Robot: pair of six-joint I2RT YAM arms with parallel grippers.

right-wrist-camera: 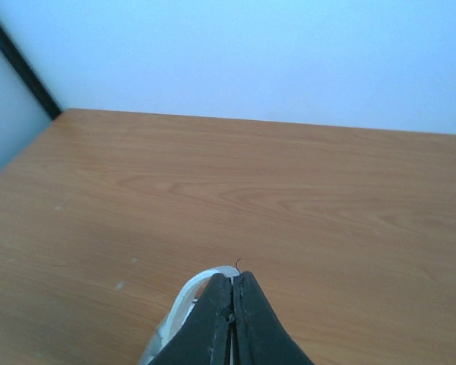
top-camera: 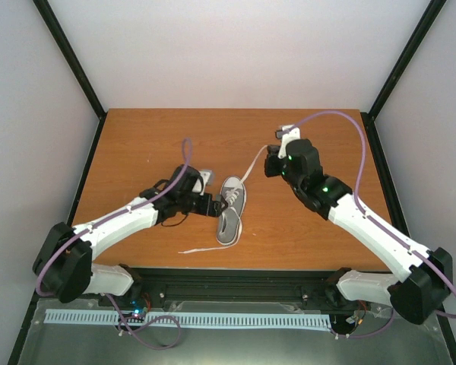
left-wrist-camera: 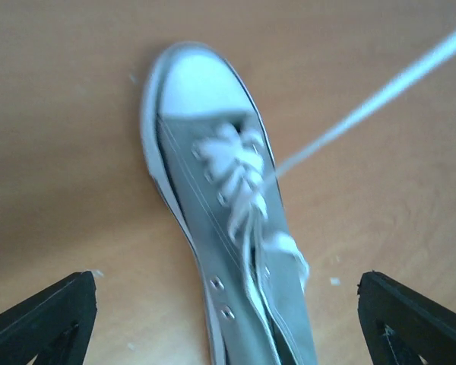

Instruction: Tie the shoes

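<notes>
The grey sneaker [top-camera: 230, 213] with a white toe cap lies at the middle of the wooden table [top-camera: 137, 144]. In the left wrist view the sneaker [left-wrist-camera: 220, 228] runs from its toe cap at the top down between my fingers. My left gripper [top-camera: 213, 205] is open just left of the shoe; its fingers [left-wrist-camera: 45, 319] stand wide on either side, above it. One white lace [left-wrist-camera: 365, 106] runs taut from the eyelets up and right to my right gripper [top-camera: 270, 160], which is shut on the lace [right-wrist-camera: 186, 293]. The other lace end [top-camera: 201, 247] lies loose near the front edge.
The table's front edge [top-camera: 235, 268] is just below the shoe. White walls and black frame posts [top-camera: 74, 57] close in the back and sides. Bare wood [right-wrist-camera: 289, 190] stretches ahead of the right gripper to the back wall.
</notes>
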